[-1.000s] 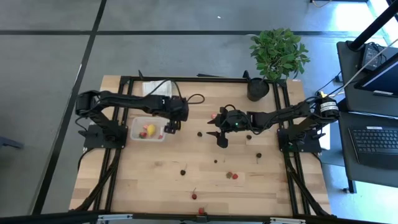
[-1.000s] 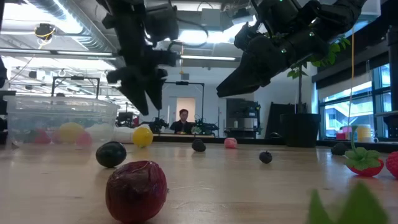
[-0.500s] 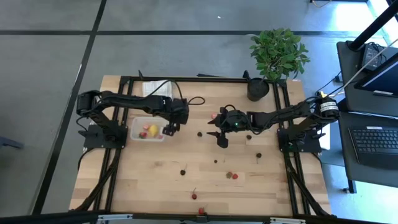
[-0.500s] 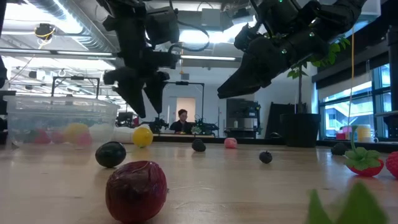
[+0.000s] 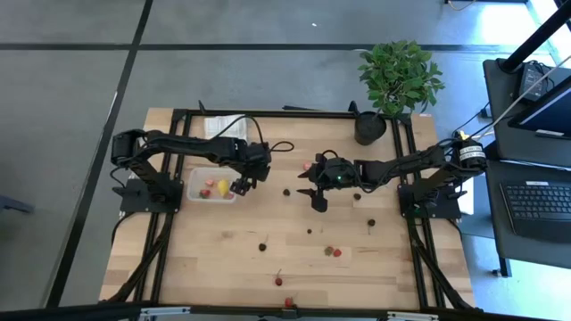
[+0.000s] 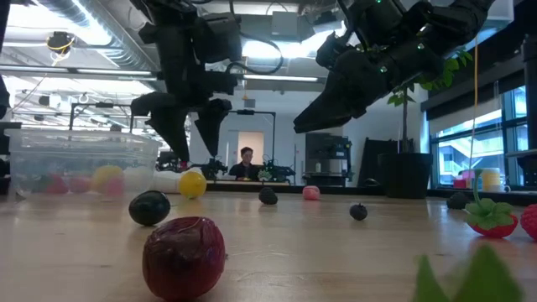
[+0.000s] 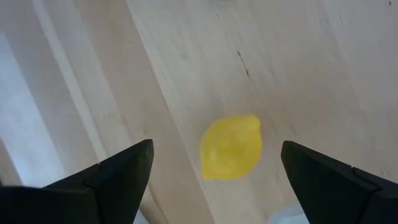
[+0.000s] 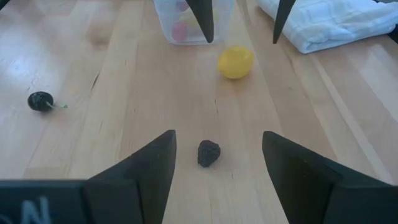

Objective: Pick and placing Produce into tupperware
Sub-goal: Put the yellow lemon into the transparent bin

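A clear tupperware [image 5: 211, 185] stands at the table's left with a yellow lemon piece and red pieces inside. A second yellow lemon [image 7: 231, 147] lies on the wood just right of it. My left gripper [image 6: 191, 126] hangs open above this lemon, pointing down, one finger on either side, clear of it. My right gripper [image 8: 214, 155] hovers open near the table's middle, slanting toward a small dark piece [image 8: 209, 152] on the wood below it.
A folded white cloth [image 8: 329, 22] lies behind the tupperware. A potted plant [image 5: 370, 127] stands at the far right. Cherries [image 5: 264, 246] and strawberries [image 5: 332, 251] are scattered over the near half. A person [image 6: 246, 164] sits in the room behind.
My left gripper has rolled about the line it points along while staying above the lemon; in the low view its two fingers now stand side by side instead of one before the other. The right arm has kept still, but the yellow piece in the tupperware has shifted a little to the right.
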